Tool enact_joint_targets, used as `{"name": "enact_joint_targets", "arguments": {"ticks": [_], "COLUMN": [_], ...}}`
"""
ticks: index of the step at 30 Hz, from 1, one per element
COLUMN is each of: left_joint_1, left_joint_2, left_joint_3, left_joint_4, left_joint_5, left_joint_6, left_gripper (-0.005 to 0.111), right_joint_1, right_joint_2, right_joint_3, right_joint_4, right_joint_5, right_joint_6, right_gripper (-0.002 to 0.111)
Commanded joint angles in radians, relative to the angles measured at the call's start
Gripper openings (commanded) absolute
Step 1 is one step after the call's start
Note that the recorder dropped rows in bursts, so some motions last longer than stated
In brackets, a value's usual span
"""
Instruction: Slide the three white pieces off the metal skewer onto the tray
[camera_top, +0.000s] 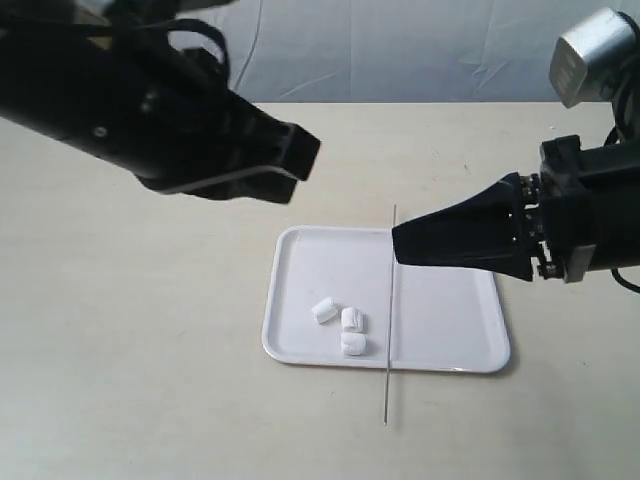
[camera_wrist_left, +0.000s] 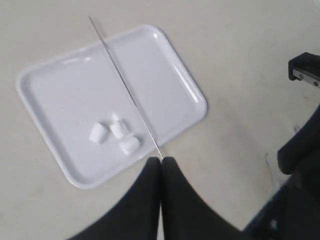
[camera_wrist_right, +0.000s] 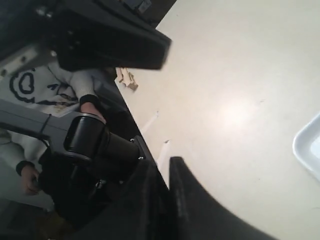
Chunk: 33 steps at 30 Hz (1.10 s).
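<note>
The three white pieces (camera_top: 324, 310) (camera_top: 352, 319) (camera_top: 353, 344) lie loose on the white tray (camera_top: 440, 340), near its front edge. In the left wrist view the pieces (camera_wrist_left: 118, 129) sit just beside the metal skewer (camera_wrist_left: 125, 85). The bare skewer (camera_top: 390, 330) lies across the tray and sticks out past both rims. My left gripper (camera_top: 305, 155) hangs shut and empty high above the table; its tips (camera_wrist_left: 161, 160) hide the skewer's near end. My right gripper (camera_top: 397, 243) hovers over the tray's back right, closing on nothing. Its fingers (camera_wrist_right: 176, 170) point at bare table.
The tray (camera_wrist_left: 45, 135) rests on a plain beige tabletop (camera_top: 130, 350). A tray corner (camera_wrist_right: 310, 150) shows in the right wrist view. The left arm (camera_top: 120, 100) spans the upper left of the exterior view. A person in a white shirt (camera_wrist_right: 45, 90) is at the front of the table.
</note>
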Motion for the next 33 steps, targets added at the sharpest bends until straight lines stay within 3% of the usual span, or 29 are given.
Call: {"name": "enact_joint_targets", "arguments": {"ticks": [1, 8, 14, 16, 19, 22, 25, 31, 33], "left_joint_1": [-0.071, -0.077, -0.077, -0.077, -0.077, -0.077, -0.077, -0.069, -0.066], "left_joint_2": [-0.147, -0.389, -0.650, -0.718, -0.782, -0.812, -0.841, -0.933, -0.953], "left_joint_3": [0.062, 0.303, 0.511, 0.545, 0.579, 0.612, 0.640, 0.745, 0.784], "left_joint_4": [0.287, 0.815, 1.058, 1.117, 1.197, 1.233, 1.210, 1.140, 1.048], "left_joint_5": [-0.074, -0.101, -0.386, -0.365, -0.226, -0.098, -0.054, -0.261, -0.362], "left_joint_6": [-0.189, -0.613, -0.666, -0.666, -0.666, -0.668, -0.682, -0.634, -0.570], "left_gripper": [0.000, 0.000, 0.000, 0.000, 0.000, 0.000, 0.000, 0.000, 0.000], "right_joint_1": [-0.004, -0.004, -0.004, -0.004, -0.004, -0.004, -0.004, -0.004, -0.004], "right_joint_2": [-0.043, -0.235, -0.510, -0.591, -0.694, -0.768, -0.813, -0.869, -0.877], "right_joint_3": [0.015, 0.088, 0.107, 0.109, 0.118, 0.129, 0.147, 0.244, 0.273], "right_joint_4": [0.004, 0.004, 0.004, 0.004, 0.004, 0.004, 0.004, 0.004, 0.004], "right_joint_5": [0.127, 0.562, 0.755, 0.814, 0.890, 0.901, 0.905, 1.011, 1.011], "right_joint_6": [-0.117, -0.150, -0.222, -0.227, -0.239, -0.238, -0.238, -0.238, -0.200], "right_gripper": [0.000, -0.001, -0.001, -0.001, -0.001, -0.001, -0.001, -0.001, -0.001]}}
